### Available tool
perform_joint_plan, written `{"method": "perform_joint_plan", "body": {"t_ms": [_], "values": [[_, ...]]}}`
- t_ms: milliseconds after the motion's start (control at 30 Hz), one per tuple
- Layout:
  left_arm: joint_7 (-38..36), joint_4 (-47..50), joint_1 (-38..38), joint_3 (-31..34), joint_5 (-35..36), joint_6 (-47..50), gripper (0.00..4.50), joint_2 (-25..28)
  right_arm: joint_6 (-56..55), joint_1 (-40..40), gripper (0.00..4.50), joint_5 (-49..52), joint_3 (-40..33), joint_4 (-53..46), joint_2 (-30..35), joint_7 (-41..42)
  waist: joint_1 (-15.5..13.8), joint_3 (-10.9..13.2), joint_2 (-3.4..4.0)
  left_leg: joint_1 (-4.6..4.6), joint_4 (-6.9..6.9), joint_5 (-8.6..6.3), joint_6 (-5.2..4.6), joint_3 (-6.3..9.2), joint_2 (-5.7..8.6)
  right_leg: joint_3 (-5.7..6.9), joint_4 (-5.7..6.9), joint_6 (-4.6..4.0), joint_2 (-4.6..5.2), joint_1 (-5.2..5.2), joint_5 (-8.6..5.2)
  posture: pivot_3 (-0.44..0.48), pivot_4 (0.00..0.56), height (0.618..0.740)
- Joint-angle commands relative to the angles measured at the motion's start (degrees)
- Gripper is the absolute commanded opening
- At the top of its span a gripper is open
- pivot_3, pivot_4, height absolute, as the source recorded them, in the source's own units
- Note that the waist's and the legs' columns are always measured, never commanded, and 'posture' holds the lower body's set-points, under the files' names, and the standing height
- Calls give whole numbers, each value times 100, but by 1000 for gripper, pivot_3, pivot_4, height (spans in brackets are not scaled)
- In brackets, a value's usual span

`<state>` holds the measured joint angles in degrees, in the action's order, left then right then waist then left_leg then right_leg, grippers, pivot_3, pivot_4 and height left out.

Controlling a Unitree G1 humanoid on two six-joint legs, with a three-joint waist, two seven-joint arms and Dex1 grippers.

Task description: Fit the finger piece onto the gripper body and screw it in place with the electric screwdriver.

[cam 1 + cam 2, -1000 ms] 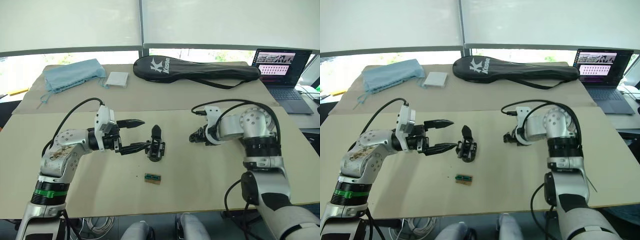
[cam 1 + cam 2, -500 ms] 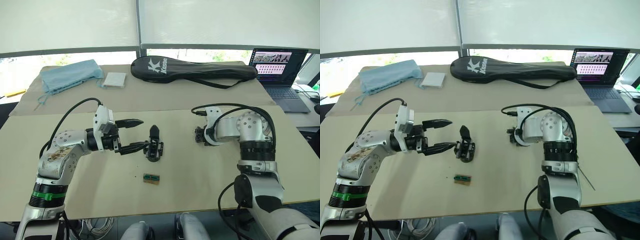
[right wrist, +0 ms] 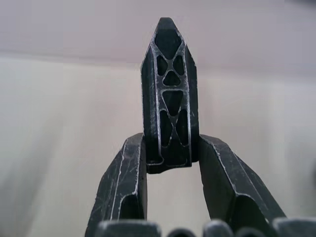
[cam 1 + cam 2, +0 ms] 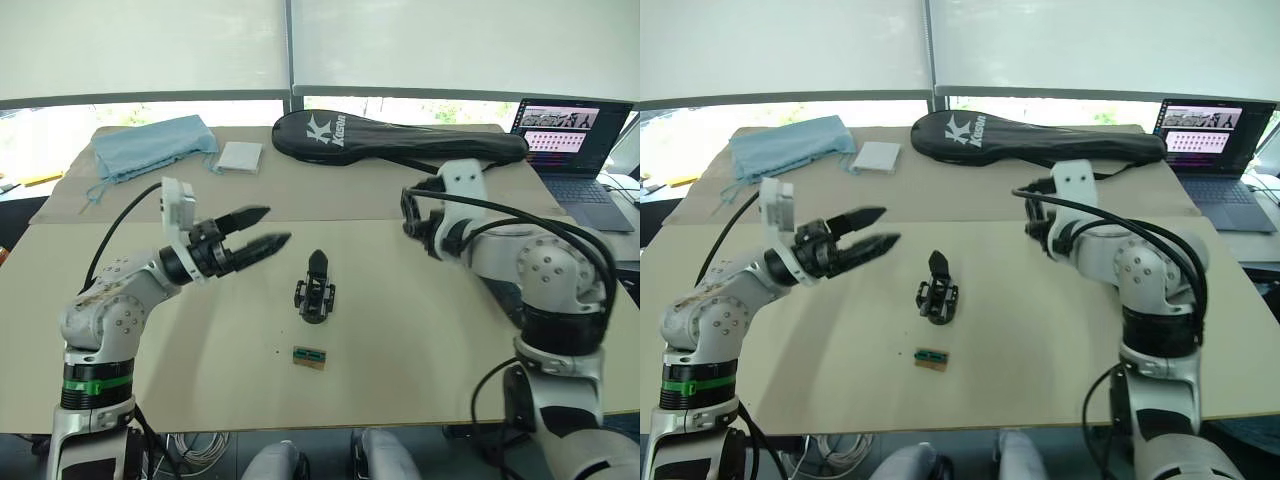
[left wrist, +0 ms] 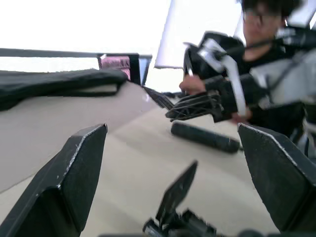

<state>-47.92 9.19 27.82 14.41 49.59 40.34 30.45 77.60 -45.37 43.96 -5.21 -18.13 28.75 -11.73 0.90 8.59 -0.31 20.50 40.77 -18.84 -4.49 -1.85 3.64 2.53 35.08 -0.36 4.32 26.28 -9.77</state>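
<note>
On the tan table (image 4: 420, 330), upright gripper body (image 4: 316, 291); right gripper (image 3: 168, 153) clenching finger piece (image 3: 168, 94) lengthwise, tip outward.

Your left gripper (image 4: 262, 229) is hovering with fingers spread, above and left of the gripper body (image 4: 316, 291), which is standing beside a small green block (image 4: 308, 357).

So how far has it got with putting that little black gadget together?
Early days. The right gripper has picked up the finger piece, pinched between its fingers. The gripper body stands alone on the table, one finger already fitted. The left gripper hangs open above the table. Fitting and screwing remain.
</note>
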Motion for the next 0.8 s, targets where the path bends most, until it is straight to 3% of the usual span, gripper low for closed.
{"method": "perform_joint_plan", "body": {"t_ms": [33, 333, 800], "values": [[794, 190, 315, 329, 678, 364, 4500, -351, -1572, 333, 1101, -803, 547, -988, 517, 932, -18, 1, -2, 0, 1, 0, 0, 1, 1, 1, -2, 1, 0, -1, -1, 0, 150, 740], [1958, 64, 907, 168, 1163, 460, 4500, -1501, -3977, 997, 1101, -2637, 1732, -1630, 912, 2187, -27, 5, -8, -20, 6, 5, 13, -3, 10, -4, -3, 8, 2, -12, -2, 0, 150, 740], [2456, 32, 868, 19, 1365, 233, 4500, -2217, -4536, 1229, 1101, -3609, 2078, -1738, 452, 2968, -25, 5, -8, -27, 5, 13, 27, -3, 12, -1, -1, 7, 0, -14, -2, 0, 150, 740]]}}
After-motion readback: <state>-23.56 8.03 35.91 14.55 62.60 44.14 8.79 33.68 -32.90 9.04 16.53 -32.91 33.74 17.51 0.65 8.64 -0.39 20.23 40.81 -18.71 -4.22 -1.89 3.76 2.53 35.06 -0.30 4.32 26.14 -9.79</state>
